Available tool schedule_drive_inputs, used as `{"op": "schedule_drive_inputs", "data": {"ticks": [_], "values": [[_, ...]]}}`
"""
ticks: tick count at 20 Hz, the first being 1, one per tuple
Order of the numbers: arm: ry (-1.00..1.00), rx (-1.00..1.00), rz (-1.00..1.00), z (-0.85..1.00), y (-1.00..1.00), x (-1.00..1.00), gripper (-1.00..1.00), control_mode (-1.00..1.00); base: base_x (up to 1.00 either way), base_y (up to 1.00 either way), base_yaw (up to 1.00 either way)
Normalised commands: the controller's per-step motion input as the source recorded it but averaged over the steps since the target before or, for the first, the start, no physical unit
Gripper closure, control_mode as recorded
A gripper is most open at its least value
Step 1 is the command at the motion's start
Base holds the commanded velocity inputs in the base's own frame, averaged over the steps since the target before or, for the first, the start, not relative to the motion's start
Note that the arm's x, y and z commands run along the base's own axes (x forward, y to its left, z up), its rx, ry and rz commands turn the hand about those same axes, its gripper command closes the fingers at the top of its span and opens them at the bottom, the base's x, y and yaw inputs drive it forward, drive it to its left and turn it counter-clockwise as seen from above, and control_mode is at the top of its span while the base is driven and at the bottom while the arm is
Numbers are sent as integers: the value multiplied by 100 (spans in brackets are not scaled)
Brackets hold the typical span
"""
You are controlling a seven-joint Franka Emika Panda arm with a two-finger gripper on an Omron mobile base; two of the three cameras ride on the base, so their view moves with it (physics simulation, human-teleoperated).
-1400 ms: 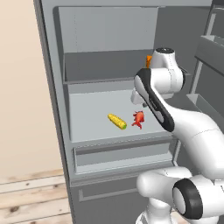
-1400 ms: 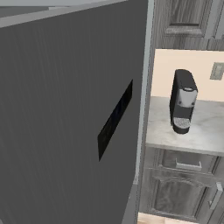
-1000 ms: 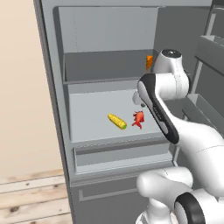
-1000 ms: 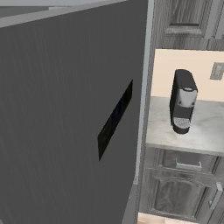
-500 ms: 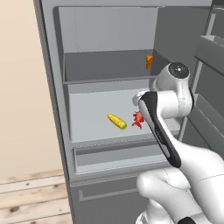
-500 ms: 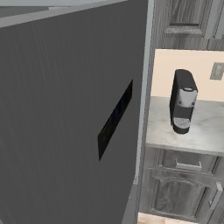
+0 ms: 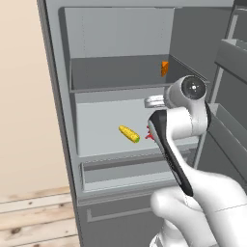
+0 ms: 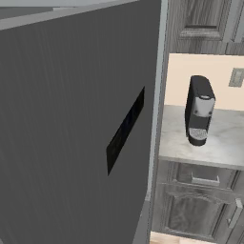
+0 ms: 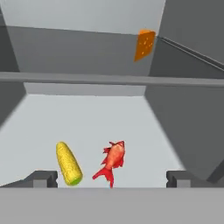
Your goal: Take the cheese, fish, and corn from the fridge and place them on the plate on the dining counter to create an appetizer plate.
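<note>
In the left base view the arm [image 7: 173,144] hid most of the fish [image 7: 150,136]. The fridge [image 7: 120,58] was cut off at the top edge, and its door [image 8: 71,124] hid the shelves from the right.

Your arm rises from the lower right of the left base view, its broad white base link sitting at the bottom right and a long white forearm with a dark stripe running up and to the left. At the top it bends at a round white joint with a dark circular cap, and from there the wrist turns away from you, pointing forward and slightly down. In the hand view your gripper [image 9: 112,179] has its jaws spread wide apart, one dark fingertip [image 9: 43,178] low on the left and the other low on the right. Nothing sits between your fingers; they hold nothing.
</note>
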Motion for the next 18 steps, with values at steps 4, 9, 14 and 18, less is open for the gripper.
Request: {"op": "schedule_drive_inputs", "data": {"ticks": [4, 9, 14, 18], "values": [[-4, 0, -11, 34, 1, 0, -100, -100, 0, 0, 0], [1, 2, -12, 18, 0, 14, -100, -100, 0, 0, 0], [6, 5, -14, 20, 0, 19, -100, -100, 0, 0, 0], [8, 7, -12, 11, -6, 17, -100, -100, 0, 0, 0]]}}
